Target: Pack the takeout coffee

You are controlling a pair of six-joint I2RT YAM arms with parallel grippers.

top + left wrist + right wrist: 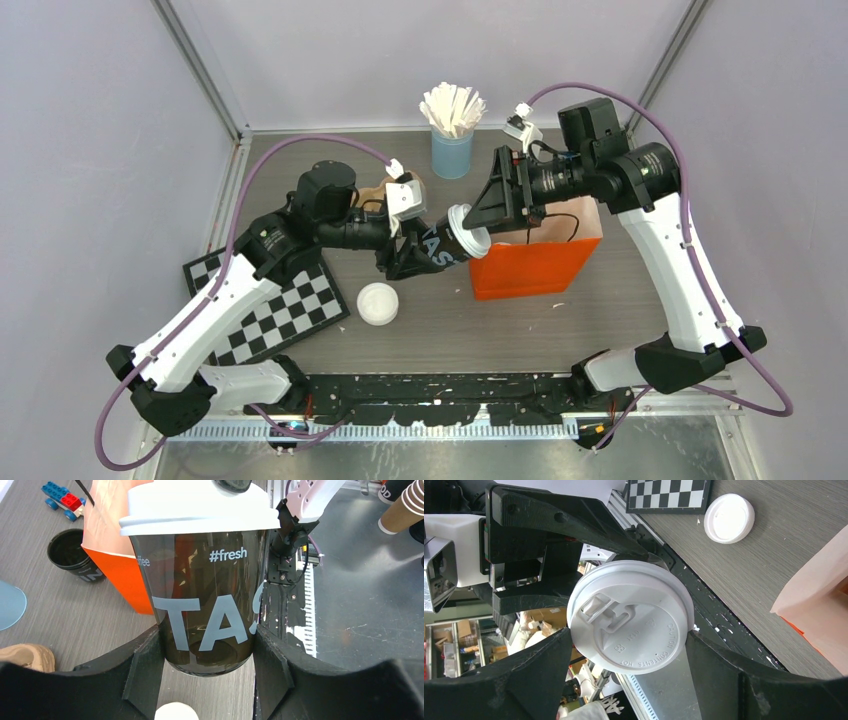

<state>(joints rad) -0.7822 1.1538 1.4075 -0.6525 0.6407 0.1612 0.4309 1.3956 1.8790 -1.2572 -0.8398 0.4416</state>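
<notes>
1. Top external view: a light-blue cup [452, 155] at the far side of the desk [600, 330] holds a bunch of white wooden stirrers [453, 105], standing upright.
2. An orange paper bag [535, 265] stands open right of centre. The right arm covers much of its mouth, so its contents cannot be made out.
3. The takeout coffee cup [445, 247] hangs above the desk just left of the bag, tipped on its side with the lid toward the bag.
4. The left hand [403, 258] clamps the cup's black body from both sides.
5. The right hand [480, 215] has a finger on either side of the white sip lid [631, 625]; I cannot tell whether they squeeze it.
6. The cup is glossy black with pale print, "#fresh" above large letters "TA". Its lid sits on the rim.
7. A second black cup [75, 555] stands lidless beside the bag. A loose white lid [378, 303] lies flat by the checkerboard [280, 305].
</notes>
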